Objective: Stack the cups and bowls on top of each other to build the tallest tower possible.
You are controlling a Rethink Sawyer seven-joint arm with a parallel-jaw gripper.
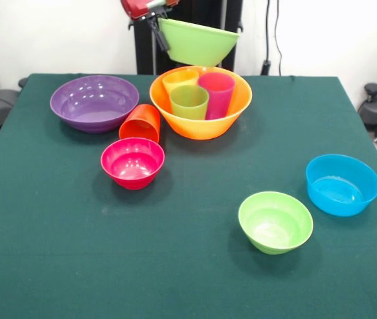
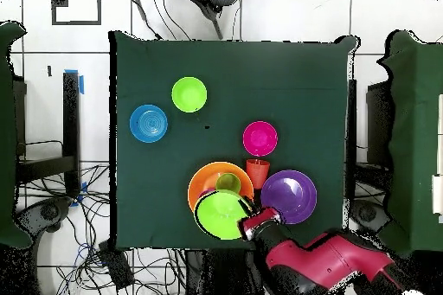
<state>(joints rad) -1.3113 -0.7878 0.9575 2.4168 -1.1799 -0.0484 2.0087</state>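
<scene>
My gripper point(image 1: 158, 30) is shut on the rim of the large light-green bowl point(image 1: 198, 41) and holds it in the air above the large orange bowl point(image 1: 201, 123). That bowl holds three upright cups: yellow point(image 1: 179, 81), light green point(image 1: 189, 101) and magenta point(image 1: 217, 93). The orange-red cup point(image 1: 141, 123) lies tilted on the table beside it. In the overhead view the gripper point(image 2: 252, 222) holds the green bowl point(image 2: 221, 214) over part of the orange bowl point(image 2: 212, 179).
The wide purple bowl point(image 1: 94, 102) stands at the far left, the small pink-red bowl point(image 1: 133, 163) in front of it. The small light-green bowl point(image 1: 275, 221) and the blue bowl point(image 1: 342, 184) stand at the near right. The pedestal point(image 1: 188, 33) rises behind.
</scene>
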